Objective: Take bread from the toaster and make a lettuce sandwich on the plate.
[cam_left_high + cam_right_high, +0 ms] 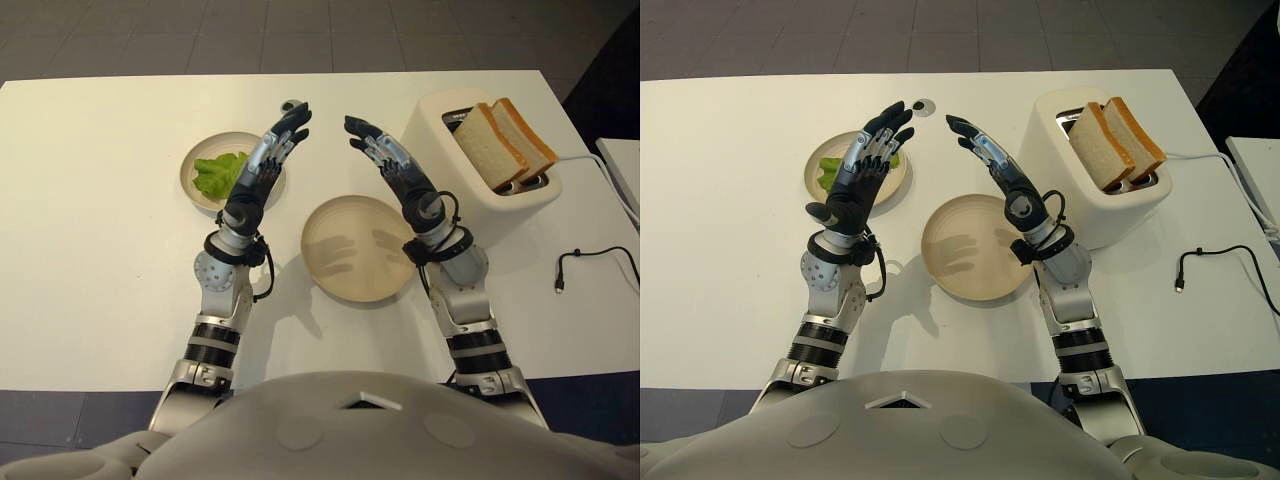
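Near right table [100, 260] edge, toaster [432, 125], plate [350, 272] between left hand [252, 178], right hand [398, 168]

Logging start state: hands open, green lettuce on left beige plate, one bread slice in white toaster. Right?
No: the white box toaster holds two tan bread slices, per the left eye view. Open left hand and right hand, green lettuce leaf on the left round beige plate: correct.

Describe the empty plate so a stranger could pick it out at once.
On the white table, look left of the toaster, toward the near edge. The round beige plate lies there, near the table's middle. Unlike the other plate farther left and back, which holds lettuce, it is bare.
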You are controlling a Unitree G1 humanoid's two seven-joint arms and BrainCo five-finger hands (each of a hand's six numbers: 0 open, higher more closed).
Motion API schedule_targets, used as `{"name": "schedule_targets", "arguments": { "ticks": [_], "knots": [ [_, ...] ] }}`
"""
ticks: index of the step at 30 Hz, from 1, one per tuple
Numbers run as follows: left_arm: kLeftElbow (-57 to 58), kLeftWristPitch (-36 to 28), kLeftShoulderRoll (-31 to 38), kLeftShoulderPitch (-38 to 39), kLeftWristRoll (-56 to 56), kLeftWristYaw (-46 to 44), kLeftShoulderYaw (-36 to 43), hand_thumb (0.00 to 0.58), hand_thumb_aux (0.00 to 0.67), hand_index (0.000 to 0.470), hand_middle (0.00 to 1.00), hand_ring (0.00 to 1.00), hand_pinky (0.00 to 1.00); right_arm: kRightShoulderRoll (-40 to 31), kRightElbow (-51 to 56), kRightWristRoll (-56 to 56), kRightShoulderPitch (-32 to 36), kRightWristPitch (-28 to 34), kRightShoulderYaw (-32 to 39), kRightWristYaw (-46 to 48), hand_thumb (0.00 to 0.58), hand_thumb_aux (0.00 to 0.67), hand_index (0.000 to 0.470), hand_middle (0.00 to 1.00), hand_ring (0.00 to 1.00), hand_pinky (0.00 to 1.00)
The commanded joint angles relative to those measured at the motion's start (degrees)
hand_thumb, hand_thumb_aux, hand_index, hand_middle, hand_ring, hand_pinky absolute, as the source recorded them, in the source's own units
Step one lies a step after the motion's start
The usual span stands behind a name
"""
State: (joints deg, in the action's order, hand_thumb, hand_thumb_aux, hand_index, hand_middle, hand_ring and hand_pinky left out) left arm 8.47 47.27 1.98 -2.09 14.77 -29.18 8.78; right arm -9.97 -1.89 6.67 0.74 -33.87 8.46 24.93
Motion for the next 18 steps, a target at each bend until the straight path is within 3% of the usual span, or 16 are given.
{"name": "schedule_targets", "arguments": {
  "ticks": [1,11,15,18],
  "knots": [
    [1.0,0.5,0.5,-0.4,-1.9,0.4,-0.1,0.0,0.0,0.0,0.0,0.0,0.0,0.0,-0.5,0.4,0.7,0.5,-0.4,-0.2,0.0,0.0,0.0,0.0,0.0,0.0],
    [2.6,2.8,0.9,-1.1,-6.5,3.2,-1.0,0.0,0.0,0.0,0.0,0.0,0.0,-0.8,-4.4,-0.6,0.3,0.0,-2.8,-2.3,0.0,0.0,0.0,0.0,0.0,0.0],
    [2.4,2.8,1.3,-1.1,-6.6,3.9,-0.9,0.0,0.0,0.0,0.0,0.0,0.0,-5.7,-10.9,-5.7,1.0,0.3,-11.9,-6.2,0.0,0.0,0.0,0.0,0.0,0.0],
    [2.3,2.9,1.5,-1.0,-6.7,4.4,-0.6,0.0,0.0,0.0,0.0,0.0,0.0,-12.4,-14.5,-9.1,1.2,3.9,-22.0,-8.3,0.0,0.0,0.0,0.0,0.0,0.0]
  ]
}}
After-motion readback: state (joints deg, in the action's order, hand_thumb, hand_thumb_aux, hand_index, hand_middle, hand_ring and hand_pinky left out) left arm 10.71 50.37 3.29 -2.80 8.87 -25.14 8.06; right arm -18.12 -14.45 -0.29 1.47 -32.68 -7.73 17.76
